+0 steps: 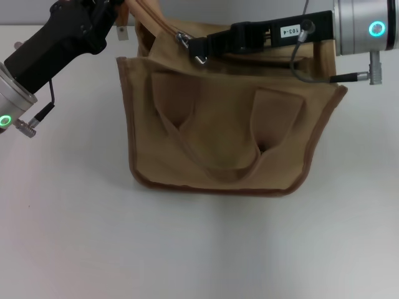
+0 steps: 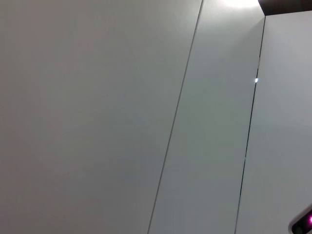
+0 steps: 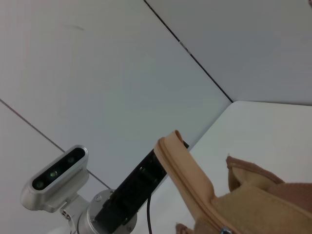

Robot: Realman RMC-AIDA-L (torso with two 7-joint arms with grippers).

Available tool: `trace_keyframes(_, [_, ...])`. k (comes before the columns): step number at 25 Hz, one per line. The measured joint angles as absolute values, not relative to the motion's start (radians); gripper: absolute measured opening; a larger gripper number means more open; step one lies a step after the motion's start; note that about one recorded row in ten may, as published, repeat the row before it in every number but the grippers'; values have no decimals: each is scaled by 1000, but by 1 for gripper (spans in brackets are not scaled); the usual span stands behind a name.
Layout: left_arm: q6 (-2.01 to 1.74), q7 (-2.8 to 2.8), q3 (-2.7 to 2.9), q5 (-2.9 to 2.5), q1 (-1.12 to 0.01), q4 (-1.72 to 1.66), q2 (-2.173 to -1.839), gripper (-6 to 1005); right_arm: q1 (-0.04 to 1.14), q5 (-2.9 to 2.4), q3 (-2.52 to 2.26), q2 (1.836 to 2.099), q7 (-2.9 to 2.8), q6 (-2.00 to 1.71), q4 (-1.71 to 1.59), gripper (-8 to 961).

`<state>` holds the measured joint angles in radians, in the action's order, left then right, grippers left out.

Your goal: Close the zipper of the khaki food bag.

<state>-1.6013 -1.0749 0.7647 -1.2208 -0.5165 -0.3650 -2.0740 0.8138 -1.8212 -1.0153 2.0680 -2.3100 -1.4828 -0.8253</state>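
Right claw (image 1: 198, 53) sits clamped on the zipper (image 1: 184, 38) slider atop the bag (image 1: 224, 137) at the desk's (image 1: 93, 237) far edge; left claw (image 1: 128, 7) grips the bag's raised end strip.

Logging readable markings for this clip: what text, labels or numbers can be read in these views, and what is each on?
"103-4": white sticker, reading upright, on the black right gripper above the bag in the head view.
Nothing readable on the bag, the zipper or the left gripper.
Left and right wrist views: no text.
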Motion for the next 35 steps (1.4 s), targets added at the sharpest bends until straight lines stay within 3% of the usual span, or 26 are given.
trace_keyframes(16, [-1578, -1075, 760, -1220, -512, -351, -2075, 21, 742, -1818, -956, 2064, -2285, -1552, -864, 8])
trace_keyframes(35, [-1545, -1075, 758, -1202, -511, -350, -2074, 34, 646, -1818, -809, 2024, -2205, -1680, -871, 8])
